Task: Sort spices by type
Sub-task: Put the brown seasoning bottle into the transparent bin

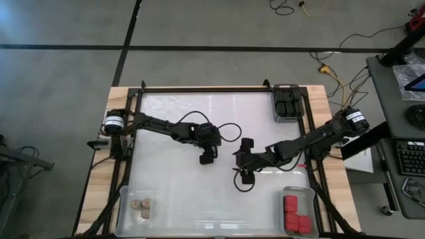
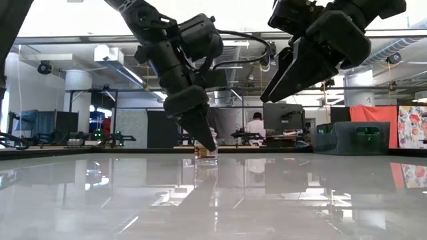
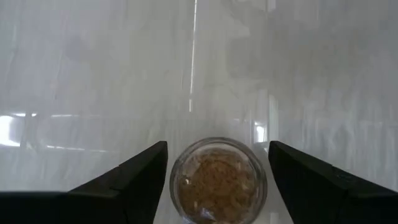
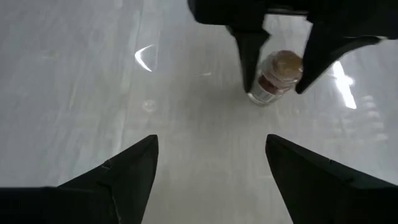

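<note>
Across the near stretch of the white, glossy surface (image 1: pixel 172 133) nothing stands; it mirrors the ceiling lights, and a pale wooden border frames it. Along its near edge sit two clear plastic bins: the left bin (image 1: pixel 126 199) holds three round tan-lidded jars (image 1: pixel 141 208), the right bin (image 1: pixel 297 193) holds four blocky red-topped jars (image 1: pixel 293 214).

Toward the middle, the left claw (image 1: pixel 208 158) points down with its dark wedge-shaped fingers (image 3: pixel 130 180) spread on either side of a single round spice jar (image 3: pixel 217 180). They do not touch the clear glass wall; the jar stands upright on the surface, filled with coarse tan-brown grains. From the right wrist, the same jar (image 4: pixel 278 76) shows a tan top and a reddish band.

Just beside it, the right claw (image 1: pixel 243 174) hangs above the surface with its fingers (image 4: pixel 118 180) parted and nothing between them.

At the far right corner a third clear bin (image 1: pixel 287 103) holds black jars (image 1: pixel 288 101).

Beyond the far edge, the low view looks into a workshop with benches, monitors, dark crates and a person in a white top (image 2: pixel 255 127) at a bench. Grey floor with dark lines and loose cables surrounds the wooden border.
</note>
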You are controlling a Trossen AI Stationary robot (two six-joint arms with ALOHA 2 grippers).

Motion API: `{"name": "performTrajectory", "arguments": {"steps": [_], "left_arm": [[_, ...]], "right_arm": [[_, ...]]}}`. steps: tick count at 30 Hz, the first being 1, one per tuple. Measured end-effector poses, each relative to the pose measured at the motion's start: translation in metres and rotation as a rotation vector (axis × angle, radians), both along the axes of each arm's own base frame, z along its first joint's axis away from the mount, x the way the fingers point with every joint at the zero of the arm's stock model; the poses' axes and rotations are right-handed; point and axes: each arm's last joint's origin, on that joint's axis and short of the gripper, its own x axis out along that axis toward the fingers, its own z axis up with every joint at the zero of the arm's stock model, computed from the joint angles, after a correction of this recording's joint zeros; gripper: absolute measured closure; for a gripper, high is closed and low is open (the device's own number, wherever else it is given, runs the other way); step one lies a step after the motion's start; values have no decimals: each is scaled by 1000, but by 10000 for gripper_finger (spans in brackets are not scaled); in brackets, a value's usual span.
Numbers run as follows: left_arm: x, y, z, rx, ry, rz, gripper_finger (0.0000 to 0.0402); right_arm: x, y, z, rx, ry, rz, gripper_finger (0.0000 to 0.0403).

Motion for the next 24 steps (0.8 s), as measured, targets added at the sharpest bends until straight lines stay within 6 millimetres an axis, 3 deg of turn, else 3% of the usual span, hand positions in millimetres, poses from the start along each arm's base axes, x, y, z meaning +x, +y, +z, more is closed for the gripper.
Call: {"name": "performTrajectory", "arguments": {"steps": [14, 24], "left_arm": [[5, 1, 16, 13, 13, -10, 157], [4, 1, 14, 23, 62, -12, 194]], "right_arm": [[0, 0, 0, 0, 3, 6, 143], [-1, 1, -1, 40, 19, 28, 161]]}}
